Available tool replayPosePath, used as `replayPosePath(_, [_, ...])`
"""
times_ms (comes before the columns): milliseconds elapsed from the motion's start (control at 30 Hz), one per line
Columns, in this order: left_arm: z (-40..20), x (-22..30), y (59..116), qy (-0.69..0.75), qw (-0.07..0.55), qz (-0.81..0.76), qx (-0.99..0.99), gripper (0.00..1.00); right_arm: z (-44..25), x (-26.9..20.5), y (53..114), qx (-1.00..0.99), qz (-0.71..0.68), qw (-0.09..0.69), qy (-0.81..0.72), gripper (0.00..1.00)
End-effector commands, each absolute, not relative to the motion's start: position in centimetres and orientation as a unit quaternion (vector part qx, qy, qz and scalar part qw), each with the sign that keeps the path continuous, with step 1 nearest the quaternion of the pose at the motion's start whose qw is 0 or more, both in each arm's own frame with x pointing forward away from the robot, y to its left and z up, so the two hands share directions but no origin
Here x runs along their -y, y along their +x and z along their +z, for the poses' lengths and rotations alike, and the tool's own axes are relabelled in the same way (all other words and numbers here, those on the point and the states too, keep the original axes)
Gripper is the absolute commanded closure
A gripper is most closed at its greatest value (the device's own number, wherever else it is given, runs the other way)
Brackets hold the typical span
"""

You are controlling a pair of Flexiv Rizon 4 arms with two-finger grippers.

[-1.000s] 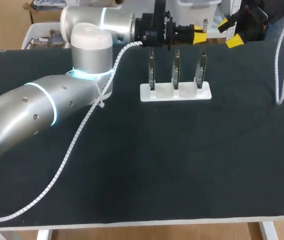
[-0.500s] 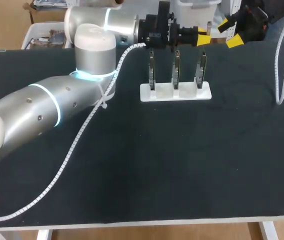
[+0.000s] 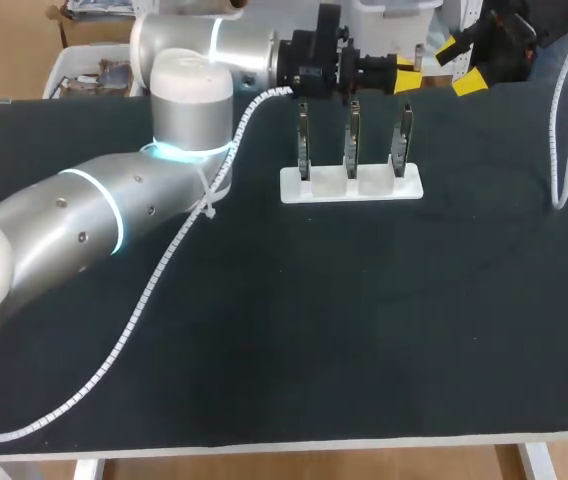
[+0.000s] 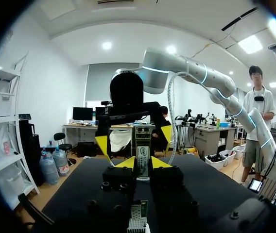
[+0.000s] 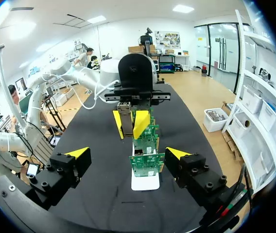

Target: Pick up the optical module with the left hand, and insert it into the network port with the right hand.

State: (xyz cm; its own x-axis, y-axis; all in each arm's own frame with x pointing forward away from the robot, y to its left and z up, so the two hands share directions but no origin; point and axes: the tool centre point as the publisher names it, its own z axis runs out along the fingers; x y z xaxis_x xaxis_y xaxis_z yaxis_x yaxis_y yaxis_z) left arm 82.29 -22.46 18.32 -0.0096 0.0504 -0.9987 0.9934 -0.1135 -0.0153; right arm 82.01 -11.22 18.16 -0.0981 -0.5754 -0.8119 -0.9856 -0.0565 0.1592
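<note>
While upright, module (image 4: 142,150) in left claw (image 4: 143,163)

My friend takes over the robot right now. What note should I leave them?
Left claw: shut on the optical module, held in the air near the right claw.
Right claw: open, empty.
Three boards stand upright in the white stand.
Done: module picked up.
Left: right claw takes it, plugs it into a network port, too small to make out here.

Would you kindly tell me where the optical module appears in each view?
Head view: optical module in the left pincer, beyond the white stand.
Left wrist view: module between its own pincer's tips.
Right wrist view: module ahead, in the left pincer.
Landmark: the white stand.
</note>
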Motion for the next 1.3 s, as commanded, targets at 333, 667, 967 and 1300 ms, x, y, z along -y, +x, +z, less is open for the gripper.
replayPosePath(333, [17.73,22.92,83.40,0.545,0.438,-0.536,-0.473,1.00,18.25,11.25,82.85,-0.548,0.499,0.142,-0.656,0.00])
replayPosePath(667, [17.68,22.84,83.52,0.547,0.437,-0.535,-0.473,1.00,18.25,11.25,82.85,-0.548,0.499,0.142,-0.656,0.00])
replayPosePath(967, [17.57,22.65,83.65,0.546,0.434,-0.536,-0.475,1.00,18.25,11.25,82.85,-0.548,0.499,0.142,-0.656,0.00])
replayPosePath(1300, [17.49,22.68,83.78,0.547,0.432,-0.539,-0.472,1.00,18.25,11.25,82.85,-0.548,0.499,0.142,-0.656,0.00])
